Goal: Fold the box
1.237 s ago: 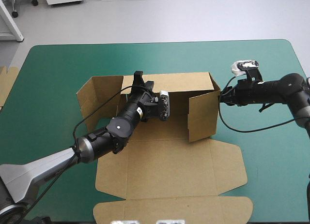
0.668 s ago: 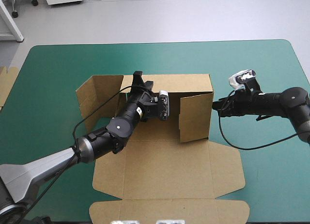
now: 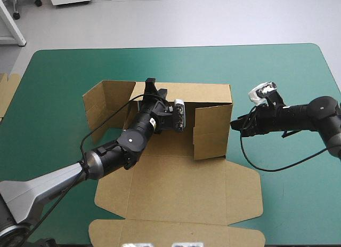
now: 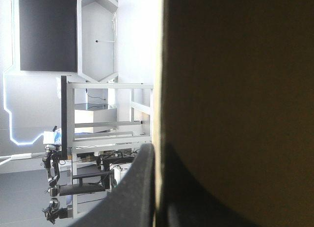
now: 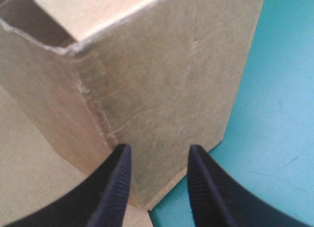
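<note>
The brown box lies mid-table with its back wall raised and its lid panel flat toward the table's front edge. My left gripper sits over the back wall's top edge, shut on the box. In the left wrist view a black finger shows on each side of the board's edge. The right side wall stands upright, turned inward. My right gripper is open, its fingertips against the outer face of that wall. The left side flap stands angled outward.
More brown board pokes in at the table's left edge. Bare teal-green cover lies behind and to the right of the box, and also shows beside the wall in the right wrist view.
My right gripper has moved left, swinging the right side wall inward. The box's flat panels have slid a little to the left. The left gripper has kept its hold on the back wall.
</note>
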Robot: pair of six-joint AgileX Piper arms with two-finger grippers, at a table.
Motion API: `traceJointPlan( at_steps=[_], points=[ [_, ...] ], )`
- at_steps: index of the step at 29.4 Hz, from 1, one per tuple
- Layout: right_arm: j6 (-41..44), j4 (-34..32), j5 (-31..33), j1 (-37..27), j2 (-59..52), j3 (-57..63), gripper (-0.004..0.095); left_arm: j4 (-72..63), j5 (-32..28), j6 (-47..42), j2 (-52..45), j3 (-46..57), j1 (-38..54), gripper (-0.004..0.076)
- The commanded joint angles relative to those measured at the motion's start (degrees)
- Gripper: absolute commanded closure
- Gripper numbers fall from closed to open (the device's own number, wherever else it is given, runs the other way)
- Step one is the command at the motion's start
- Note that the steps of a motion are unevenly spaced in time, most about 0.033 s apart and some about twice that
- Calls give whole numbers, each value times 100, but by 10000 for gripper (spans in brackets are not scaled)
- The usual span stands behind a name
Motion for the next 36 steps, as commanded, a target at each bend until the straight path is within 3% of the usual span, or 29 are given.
traceJointPlan(
  at_steps=[1,7,22,36],
  points=[
    [-75,411,274,-11,-219,-122,505,182,220,-137,-187,-148,-42,734],
    [-99,389,313,-11,-219,-122,387,182,220,-137,-187,-148,-42,734],
    [-396,619,-420,3,-207,-122,385,182,174,-137,-187,-148,-42,734],
    [-524,619,-1601,735,-124,-122,384,182,118,-298,-85,-479,-42,734]
  ],
)
